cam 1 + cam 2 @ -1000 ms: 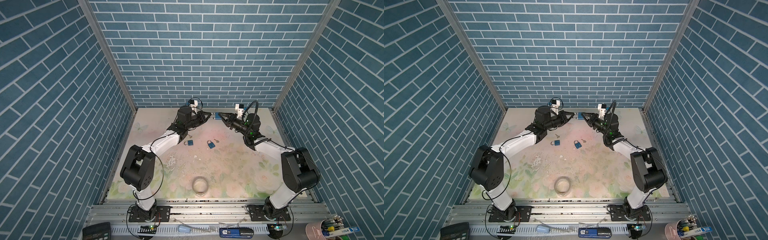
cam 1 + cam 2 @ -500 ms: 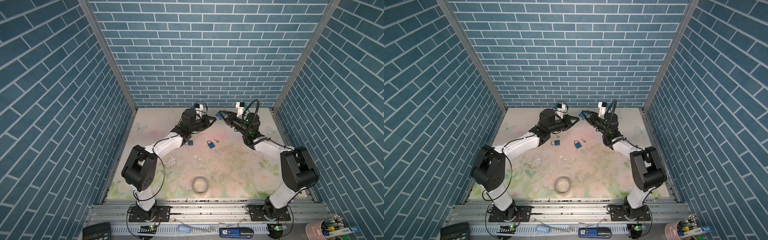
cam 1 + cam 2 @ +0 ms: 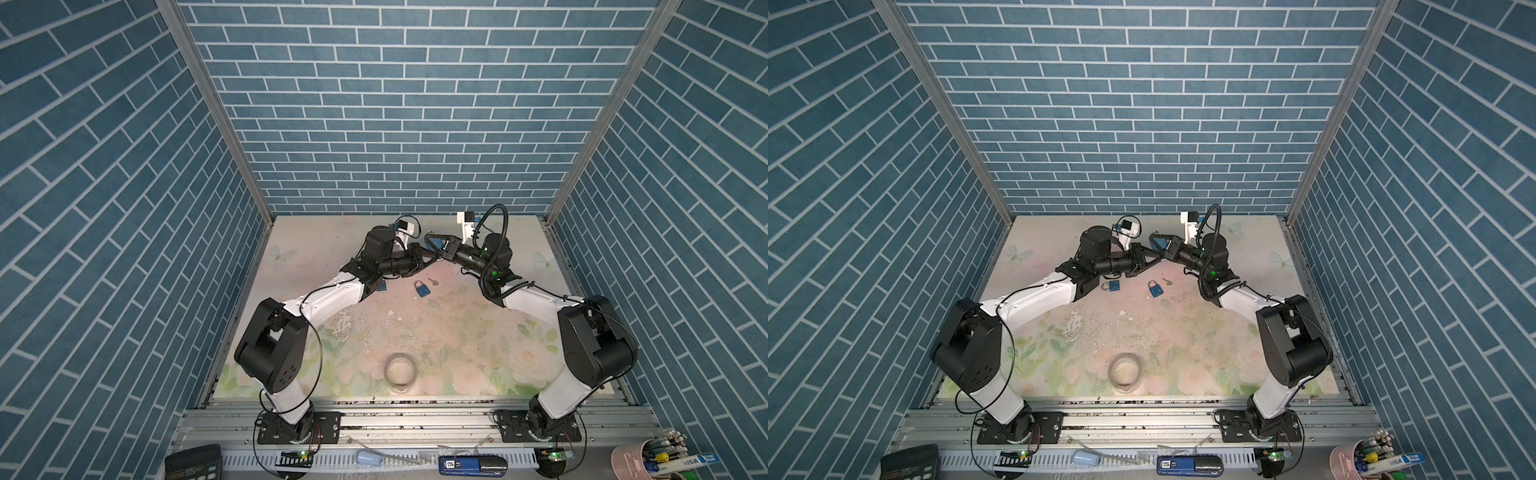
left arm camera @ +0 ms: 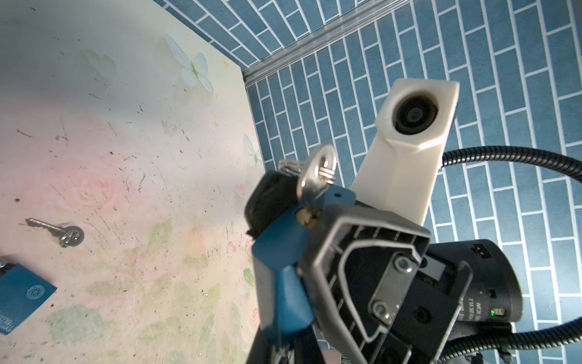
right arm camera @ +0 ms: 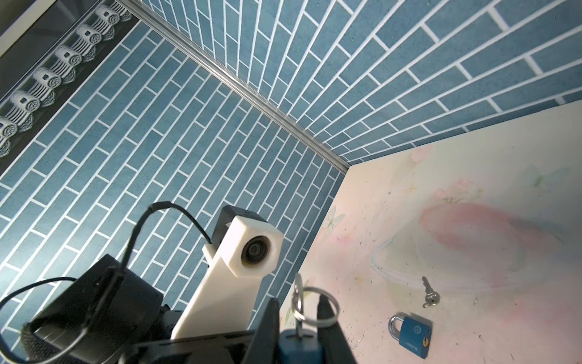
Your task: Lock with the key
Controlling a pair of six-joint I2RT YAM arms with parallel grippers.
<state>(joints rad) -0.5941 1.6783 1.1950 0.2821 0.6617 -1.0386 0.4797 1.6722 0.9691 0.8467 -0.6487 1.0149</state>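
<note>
Two pincers are meeting in the air over the back part of the counter [image 3: 457, 328]. The right pincer [image 3: 1162, 244] is grasping the blue padlock [image 5: 299, 345] between its fingers. The key [image 4: 317, 171] is sticking out of the keyhole of this padlock, with its head outward. The left pincer [image 3: 1153, 260] is clenched and is holding the padlock too. Both arms are stretching far over the counter with elbows bent, and the wrists are facing each other. A second padlock [image 3: 421, 289] and a loose key [image 3: 434, 282] are lying near each other on the counter below.
</note>
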